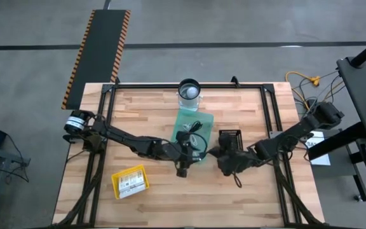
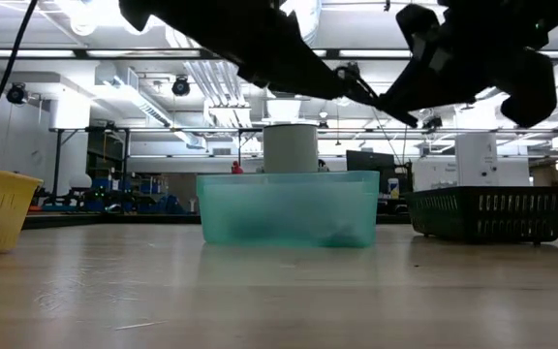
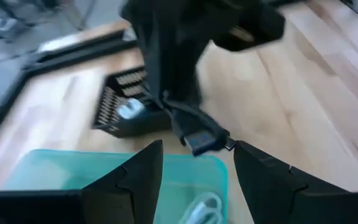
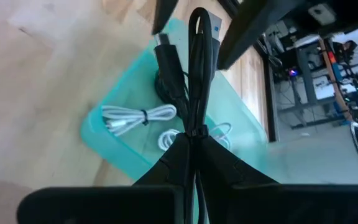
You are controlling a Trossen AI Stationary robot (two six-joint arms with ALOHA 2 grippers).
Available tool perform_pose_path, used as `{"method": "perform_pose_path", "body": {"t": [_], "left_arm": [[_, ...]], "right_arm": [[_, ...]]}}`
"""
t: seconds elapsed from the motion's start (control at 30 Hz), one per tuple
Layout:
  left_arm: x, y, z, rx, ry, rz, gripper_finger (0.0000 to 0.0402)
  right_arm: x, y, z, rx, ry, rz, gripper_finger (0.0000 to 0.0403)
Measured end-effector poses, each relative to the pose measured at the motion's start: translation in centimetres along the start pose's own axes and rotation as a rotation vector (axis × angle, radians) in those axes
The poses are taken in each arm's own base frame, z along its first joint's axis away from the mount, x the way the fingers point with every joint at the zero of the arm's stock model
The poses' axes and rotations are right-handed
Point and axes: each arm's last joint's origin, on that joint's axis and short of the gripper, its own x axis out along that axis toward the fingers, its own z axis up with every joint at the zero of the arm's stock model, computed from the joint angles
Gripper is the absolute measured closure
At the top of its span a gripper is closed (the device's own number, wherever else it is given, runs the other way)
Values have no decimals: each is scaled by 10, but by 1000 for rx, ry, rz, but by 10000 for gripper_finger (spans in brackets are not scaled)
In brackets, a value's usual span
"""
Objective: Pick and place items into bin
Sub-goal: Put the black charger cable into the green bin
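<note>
While my right gripper is clamping the bundled black cable above the translucent teal plastic bin, centre frame, two coiled white cables are already lying inside; my left gripper is hanging spread and empty nearby.

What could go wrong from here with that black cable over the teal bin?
The right gripper is shut on the black cable near its tie, so the loose plug ends dangle; on release one may drape over the teal bin rim rather than land by the white cables. The left gripper, open, hovers right at the dangling plug, so the arms may bump or snag the cable.
</note>
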Motion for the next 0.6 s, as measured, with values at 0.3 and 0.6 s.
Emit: {"method": "perform_pose_path", "body": {"t": [0.3,0.6], "left_arm": [[0,2,5,-24,-43,44,221],[0,2,6,-28,-58,23,221]], "right_arm": [[4,0,-2,-25,28,-32,390],[4,-1,-2,-40,38,-58,390]]}}
